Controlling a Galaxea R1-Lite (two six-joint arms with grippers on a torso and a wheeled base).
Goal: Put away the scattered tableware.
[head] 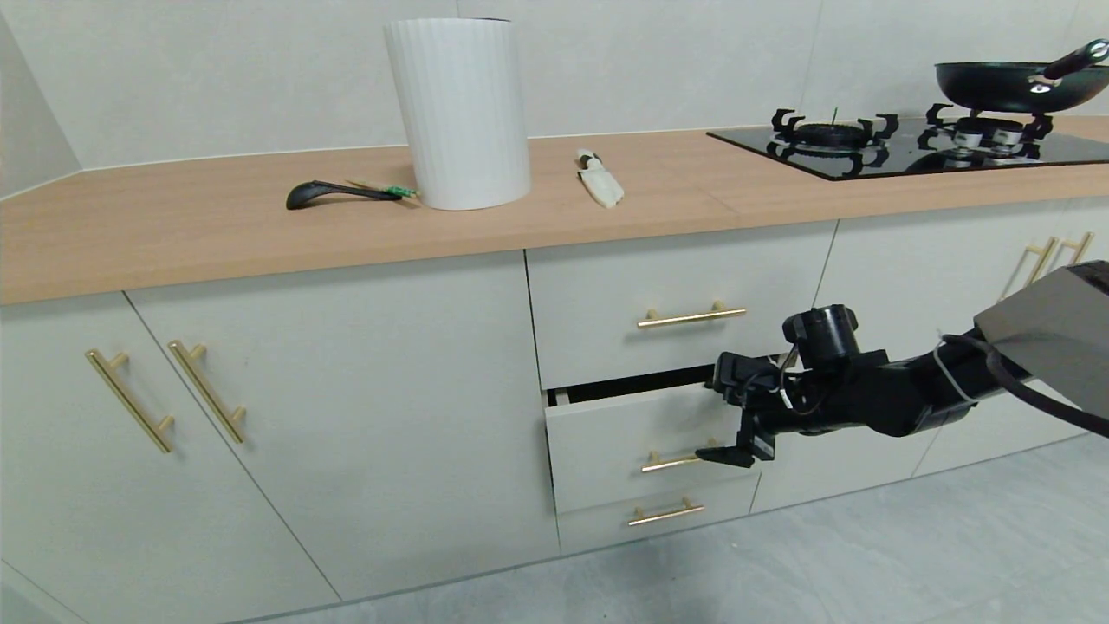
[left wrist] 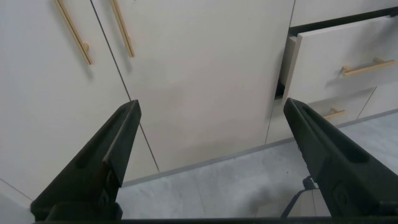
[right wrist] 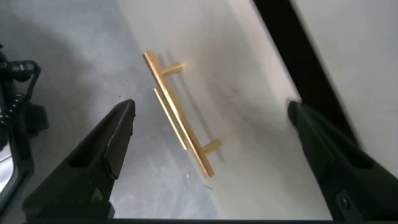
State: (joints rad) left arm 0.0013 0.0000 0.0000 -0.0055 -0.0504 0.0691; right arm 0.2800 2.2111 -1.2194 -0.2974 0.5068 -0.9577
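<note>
Standing ajar, the drawer (head: 606,442) meets the right gripper (head: 735,414), spread wide at its handle (head: 669,463); ladle (head: 333,192) and white utensil (head: 599,180) wait on the counter (head: 173,234).

The head camera looked down from well back at the part-open drawer (head: 624,433) under the worktop (head: 173,234). The left wrist camera saw that drawer from aside, the right close before its handle (right wrist: 180,130).

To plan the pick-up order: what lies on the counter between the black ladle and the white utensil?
In the head view, a tall white ribbed container stands between the black ladle and the white utensil, with green-tipped chopsticks beside the ladle's handle.
</note>
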